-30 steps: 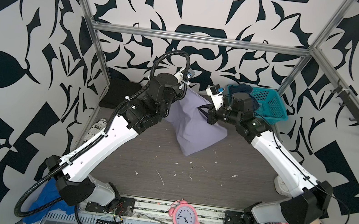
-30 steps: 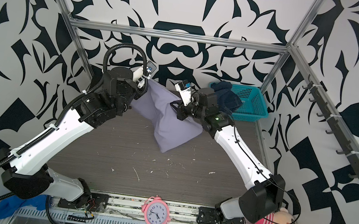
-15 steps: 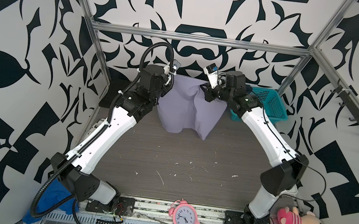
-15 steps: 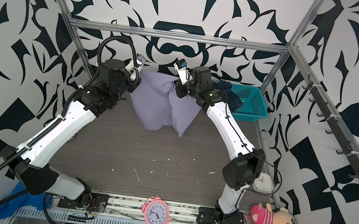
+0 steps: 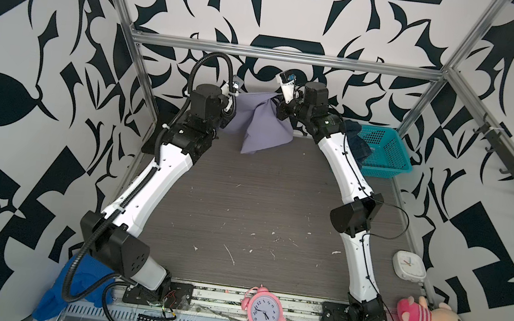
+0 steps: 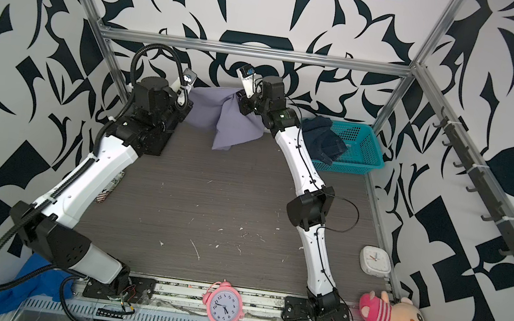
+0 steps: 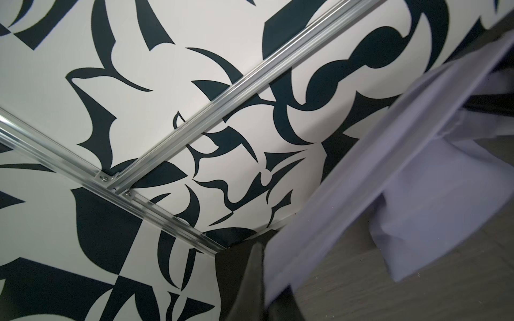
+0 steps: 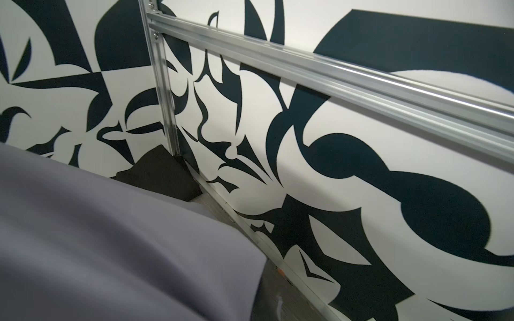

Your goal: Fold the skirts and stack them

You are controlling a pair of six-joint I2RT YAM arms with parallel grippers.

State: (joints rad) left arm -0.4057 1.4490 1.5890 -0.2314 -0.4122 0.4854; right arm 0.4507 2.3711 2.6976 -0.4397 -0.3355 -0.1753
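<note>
Right, so the table [image 5: 259, 209] is carrying the lot, & at its far end the lavender skirt [image 5: 263, 128] is hanging btwn both arms. Its top edge is stretching across and its lower corner is drooping towards the wood; can't tell if it's touching. The denim skirt [image 5: 358, 145] is spilling over the rim of the teal basket [image 5: 399, 169] at back right. The black skirt [image 8: 158, 175] is lying flat in the back left corner. The left gripper [image 5: 236, 98] & right gripper [image 5: 279, 103] are each pinching a top corner of the lavender skirt, jaws closed right down on the thin cloth.

Handling, imo: it's looking light, soft & floppy, so it's going to sag & swing wherever nothing's holding it. The two waistband corners are looking like the best hold, kept taut so it's laying down w/o creases.

Vs a sec ago: the right arm is reaching much further back & a bit higher. The skirt is still hanging bunched, but further back instead of over mid-table, & the right arm, stretching out, is leaving the white clock [image 5: 408, 265] in plain sight.
</note>
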